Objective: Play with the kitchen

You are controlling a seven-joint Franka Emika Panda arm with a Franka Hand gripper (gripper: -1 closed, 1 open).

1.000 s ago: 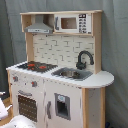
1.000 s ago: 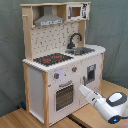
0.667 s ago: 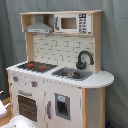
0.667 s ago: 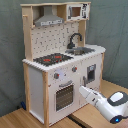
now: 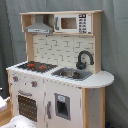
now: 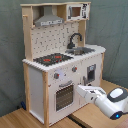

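The kitchen (image 5: 60,75) is a tall white and light-wood toy with a black-red stovetop (image 5: 35,65), a black faucet (image 5: 84,59) over the sink (image 5: 72,74), a grey hood (image 5: 39,27) and a small microwave (image 5: 72,22). In the second exterior view the kitchen (image 6: 60,65) fills the middle. My gripper (image 6: 78,91) reaches in from the second exterior view's lower right and sits at the right edge of the oven door (image 6: 64,95), just below the right cabinet door's handle. The door looks closed. A white rounded shape (image 5: 17,122) shows low in front of the oven in the first exterior view.
A grey curtain (image 5: 115,50) hangs behind the kitchen. The toy stands on a light wooden floor (image 6: 30,120). My white arm with a blue mark (image 6: 114,102) takes up the second exterior view's lower right corner.
My arm has barely moved in the second exterior view, staying near the right cabinet door's handle, beside the oven door. The kitchen has not moved.
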